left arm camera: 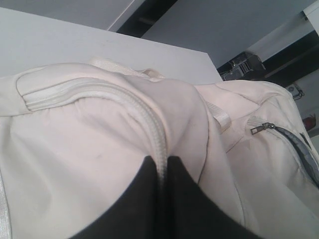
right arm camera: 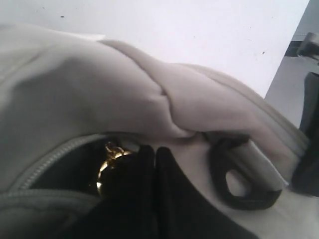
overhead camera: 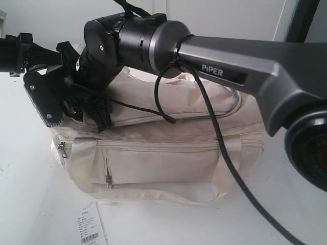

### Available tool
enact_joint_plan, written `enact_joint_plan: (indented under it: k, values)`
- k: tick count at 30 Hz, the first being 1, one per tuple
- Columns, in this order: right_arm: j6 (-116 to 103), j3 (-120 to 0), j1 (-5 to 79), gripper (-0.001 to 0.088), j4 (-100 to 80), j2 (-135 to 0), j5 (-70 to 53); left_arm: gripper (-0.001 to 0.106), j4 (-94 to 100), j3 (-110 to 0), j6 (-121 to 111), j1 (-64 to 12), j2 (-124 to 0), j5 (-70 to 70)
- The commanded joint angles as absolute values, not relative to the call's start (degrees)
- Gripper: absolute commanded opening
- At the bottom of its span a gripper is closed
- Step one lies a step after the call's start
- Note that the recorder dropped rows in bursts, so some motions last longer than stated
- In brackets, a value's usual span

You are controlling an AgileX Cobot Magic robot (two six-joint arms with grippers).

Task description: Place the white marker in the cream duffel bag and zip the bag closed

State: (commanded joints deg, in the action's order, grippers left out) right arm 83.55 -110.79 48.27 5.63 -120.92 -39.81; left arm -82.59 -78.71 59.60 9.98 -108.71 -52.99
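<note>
The white table [overhead camera: 30, 204] carries the cream duffel bag [overhead camera: 168, 163], which stands with its front pocket towards the exterior camera. Over the bag reaches the grey right arm [overhead camera: 255, 66], and on it the word "PIPER" [overhead camera: 212, 70] can be read in white letters. A black cable [overhead camera: 219, 148] hangs from this arm in front of the bag. On the table, just before the bag, lies a white paper tag [overhead camera: 89, 229] with a barcode; its small print is too fine to read.

Only the left wrist view shows that the left gripper [left arm camera: 160, 159] is clamped on the bag, with the ridge of the top zip between its two black fingers [left arm camera: 187, 199]. The same view shows a silver zip pull [left arm camera: 261, 127] beside a strip of grey lining.

Only the right wrist view shows the right gripper [right arm camera: 155, 149] with its fingers pressed together at the zip. A gold pull [right arm camera: 107, 167] sits just beside them; whether it is pinched I cannot tell. Behind the pull the bag's inside is dark, and what it contains cannot be seen. The white marker shows in no view.
</note>
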Motion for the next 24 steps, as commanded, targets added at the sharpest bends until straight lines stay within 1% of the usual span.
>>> enact_joint_plan:
  k: [7, 14, 16, 18, 19, 21, 23, 24]
  values:
    - [81.90, -110.79, 48.16, 0.0000, 12.32, -117.02, -40.21, 0.000, -82.59, -78.71, 59.58, 9.98, -108.71, -52.53]
    - [81.26, -110.79, 48.16, 0.0000, 18.39, -116.53, -42.25, 0.000, -82.59, -78.71, 59.58, 9.98, -108.71, -52.53]
    - [74.16, -110.79, 48.16, 0.0000, 18.39, -116.53, -42.11, 0.000, -82.59, -78.71, 59.58, 9.98, -108.71, -52.53]
    - [61.67, -110.79, 48.05, 0.0001, 18.29, -116.16, -42.11, 0.000, -82.59, -78.71, 59.58, 9.98, -108.71, -52.53]
    - [52.69, -110.79, 47.97, 0.0012, 18.39, -116.16, -42.23, 0.000, -82.59, -78.71, 59.58, 9.98, -108.71, -52.53]
    - [36.44, -110.79, 47.97, 0.0074, 18.39, -116.16, -43.05, 0.000, -82.59, -78.71, 59.58, 9.98, -108.71, -52.53]
    - [23.12, -110.79, 47.97, 0.0166, 18.39, -116.42, -44.35, 0.000, -82.59, -78.71, 59.58, 9.98, -108.71, -52.53]
    - [20.67, -110.79, 47.97, 0.0200, 18.79, -116.42, -44.95, 0.000, -82.59, -78.71, 59.58, 9.98, -108.71, -52.53]
